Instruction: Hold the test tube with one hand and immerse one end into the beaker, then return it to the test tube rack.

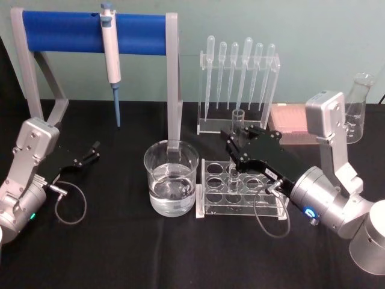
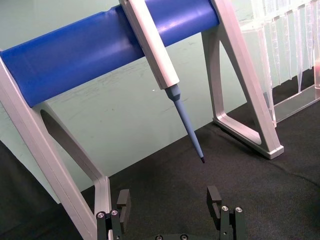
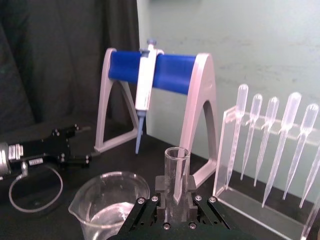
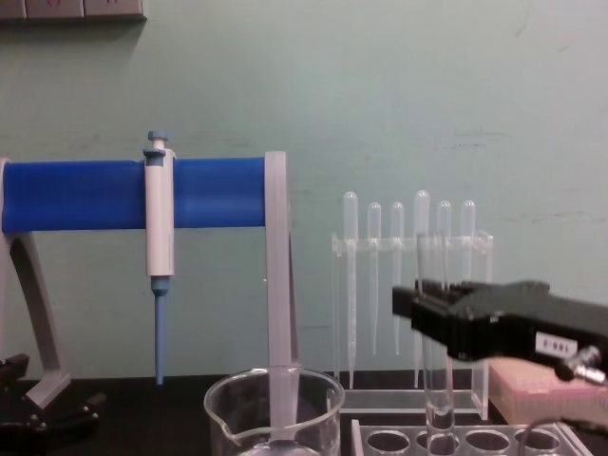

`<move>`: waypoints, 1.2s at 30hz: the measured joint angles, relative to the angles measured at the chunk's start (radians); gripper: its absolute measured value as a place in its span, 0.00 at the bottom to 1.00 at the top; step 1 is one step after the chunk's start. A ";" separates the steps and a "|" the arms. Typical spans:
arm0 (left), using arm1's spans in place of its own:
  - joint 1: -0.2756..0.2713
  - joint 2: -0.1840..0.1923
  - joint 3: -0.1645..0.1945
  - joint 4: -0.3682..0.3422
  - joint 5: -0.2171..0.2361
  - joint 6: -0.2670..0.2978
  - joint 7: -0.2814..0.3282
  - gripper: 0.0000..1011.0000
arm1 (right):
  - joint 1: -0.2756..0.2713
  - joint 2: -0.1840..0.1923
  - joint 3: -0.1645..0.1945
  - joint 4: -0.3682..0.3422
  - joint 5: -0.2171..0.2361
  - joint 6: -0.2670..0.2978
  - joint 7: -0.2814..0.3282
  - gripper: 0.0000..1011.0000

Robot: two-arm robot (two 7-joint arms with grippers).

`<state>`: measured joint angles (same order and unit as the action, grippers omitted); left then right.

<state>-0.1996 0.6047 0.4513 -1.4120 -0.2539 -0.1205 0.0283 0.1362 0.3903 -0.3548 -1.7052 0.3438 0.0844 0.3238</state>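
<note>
The test tube stands upright, a long clear tube with its lower end down at a hole of the clear rack. My right gripper is shut on the tube's middle; the chest view shows the tube running down from the black right gripper. From the right wrist, the tube rises between the two fingers. The beaker, part full of clear liquid, sits just left of the rack. My left gripper is parked open at the far left, holding nothing.
A blue-and-white pipettor hangs on the blue-barred stand at the back left. Behind the rack stands a clear holder with several plastic pipettes. A pink box and a glass flask sit at the back right.
</note>
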 joint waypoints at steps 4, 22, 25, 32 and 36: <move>0.000 0.000 0.000 0.000 0.000 0.000 0.000 0.99 | -0.001 -0.002 -0.007 0.020 -0.018 -0.002 0.005 0.22; 0.000 0.000 0.000 0.000 0.000 0.000 0.000 0.99 | 0.014 0.014 -0.030 0.039 -0.102 0.014 0.037 0.49; 0.000 0.000 0.000 0.000 0.000 0.000 0.000 0.99 | -0.012 0.038 -0.019 -0.002 -0.106 0.047 0.037 0.59; 0.000 0.000 0.000 0.000 0.000 0.000 0.000 0.99 | -0.120 0.108 0.056 -0.125 -0.085 0.126 0.016 0.79; 0.000 0.000 0.000 0.000 0.000 0.000 0.000 0.99 | -0.175 0.126 0.133 -0.136 -0.065 0.124 -0.018 0.91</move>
<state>-0.1995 0.6047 0.4514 -1.4120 -0.2539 -0.1205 0.0283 -0.0392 0.5159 -0.2214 -1.8415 0.2792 0.2088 0.3060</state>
